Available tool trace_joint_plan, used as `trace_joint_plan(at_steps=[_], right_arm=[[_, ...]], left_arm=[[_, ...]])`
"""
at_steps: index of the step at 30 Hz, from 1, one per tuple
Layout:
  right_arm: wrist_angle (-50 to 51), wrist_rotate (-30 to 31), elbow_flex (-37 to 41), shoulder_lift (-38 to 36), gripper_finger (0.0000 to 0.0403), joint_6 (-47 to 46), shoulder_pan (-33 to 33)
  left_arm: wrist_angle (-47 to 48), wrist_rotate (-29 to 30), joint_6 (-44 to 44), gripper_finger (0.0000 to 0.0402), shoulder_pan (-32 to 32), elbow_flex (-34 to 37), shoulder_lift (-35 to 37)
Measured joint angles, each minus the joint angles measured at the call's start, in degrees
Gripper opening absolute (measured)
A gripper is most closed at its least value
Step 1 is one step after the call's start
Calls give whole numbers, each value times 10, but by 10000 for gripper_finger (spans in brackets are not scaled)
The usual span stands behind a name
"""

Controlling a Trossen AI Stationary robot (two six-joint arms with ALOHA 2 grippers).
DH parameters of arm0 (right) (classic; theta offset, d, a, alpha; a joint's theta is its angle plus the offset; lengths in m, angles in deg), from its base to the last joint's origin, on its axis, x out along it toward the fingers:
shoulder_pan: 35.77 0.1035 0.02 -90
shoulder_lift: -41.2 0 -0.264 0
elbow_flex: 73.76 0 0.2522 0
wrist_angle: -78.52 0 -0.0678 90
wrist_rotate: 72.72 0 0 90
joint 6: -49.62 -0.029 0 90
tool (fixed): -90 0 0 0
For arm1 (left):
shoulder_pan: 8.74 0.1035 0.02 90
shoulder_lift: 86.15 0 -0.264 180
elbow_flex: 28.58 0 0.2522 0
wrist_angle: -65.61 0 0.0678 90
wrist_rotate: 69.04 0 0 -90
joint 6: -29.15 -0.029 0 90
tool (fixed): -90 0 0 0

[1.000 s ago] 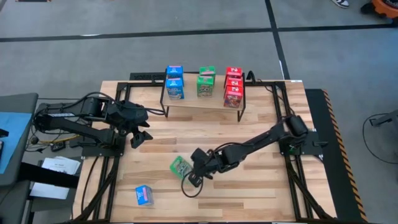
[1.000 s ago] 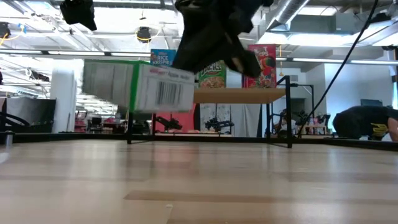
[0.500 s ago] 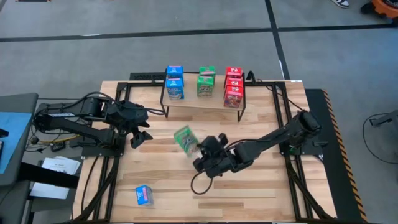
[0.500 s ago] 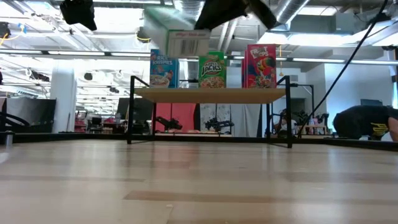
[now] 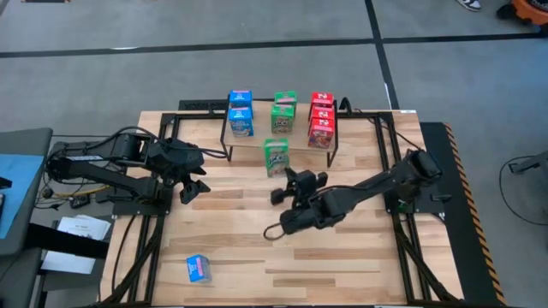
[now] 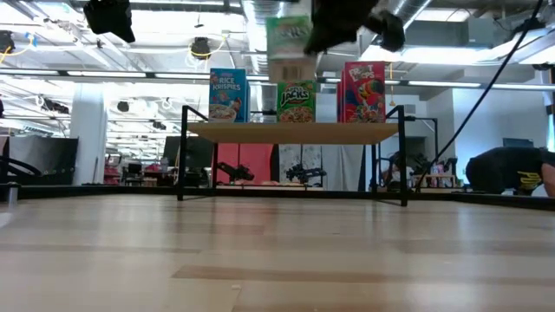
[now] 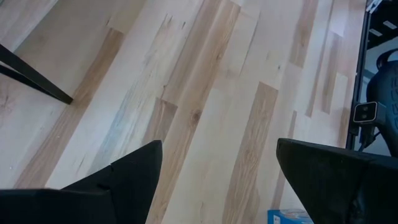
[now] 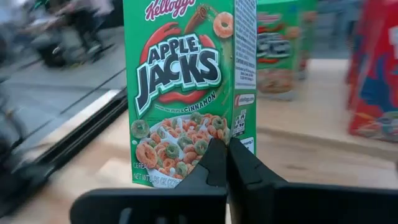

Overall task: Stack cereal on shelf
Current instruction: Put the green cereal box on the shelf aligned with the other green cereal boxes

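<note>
The green cereal box (image 5: 276, 158), pinched by your right tool (image 5: 289, 181) at its lower edge mid-frame before the shelf (image 5: 257, 141), could tip the stacked boxes; left tool (image 5: 193, 185) waits open

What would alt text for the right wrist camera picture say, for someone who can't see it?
The right gripper is shut on the lower edge of an upright green Apple Jacks box, front panel facing the camera. Behind it, more green boxes and a red box stand on the shelf.
</note>
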Motion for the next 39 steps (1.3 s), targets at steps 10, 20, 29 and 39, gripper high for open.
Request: trace_joint_plan(at_steps=[10,20,29,39], right_arm=[[-40,94,58,0,6,-2,-37],[-109,105,78,6,6,61,-76],[-202,91,79,25,6,193,-99],[-262,38,78,24,6,298,-138]], left_arm=[[0,0,0,304,0,0,0],[0,0,0,304,0,0,0],[0,0,0,304,0,0,0],[0,0,0,304,0,0,0]])
